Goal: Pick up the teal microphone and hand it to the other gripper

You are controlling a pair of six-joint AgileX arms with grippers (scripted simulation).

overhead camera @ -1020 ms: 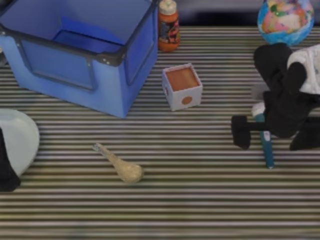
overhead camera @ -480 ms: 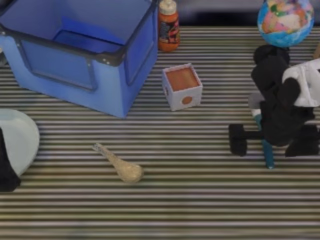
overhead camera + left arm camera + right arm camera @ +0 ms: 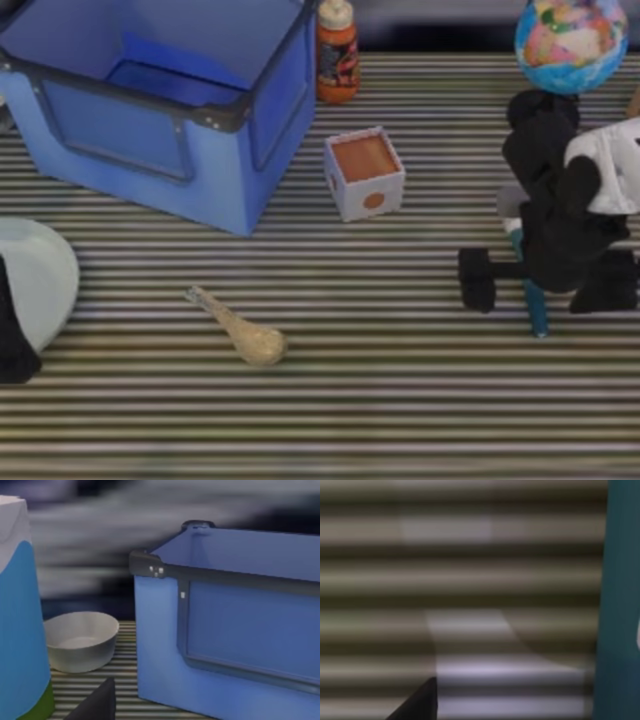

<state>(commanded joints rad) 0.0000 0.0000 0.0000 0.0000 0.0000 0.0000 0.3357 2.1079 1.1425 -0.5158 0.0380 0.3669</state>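
Note:
The teal microphone [image 3: 537, 305] lies on the striped table at the right, its handle pointing toward the front edge. Its white head [image 3: 515, 218] mostly sits under my right arm. My right gripper [image 3: 541, 283] hangs over it, open wide, with one black finger [image 3: 478, 280] on each side of the handle and apart from it. In the right wrist view the teal handle [image 3: 620, 605] runs along one edge and one fingertip [image 3: 422, 700] shows. My left gripper [image 3: 12, 345], the other gripper, is parked at the table's left edge, open and holding nothing.
A big blue bin [image 3: 170, 110] fills the back left. An orange bottle [image 3: 337, 50], a small white box with an orange top [image 3: 364, 172] and a globe [image 3: 570, 40] stand at the back. A tan bulb-ended stick [image 3: 240, 328] lies front centre. The left wrist view shows a white bowl [image 3: 82, 640].
My right gripper has shifted slightly left and come down around the microphone, then held still over the last half second. The microphone and the left arm have not moved.

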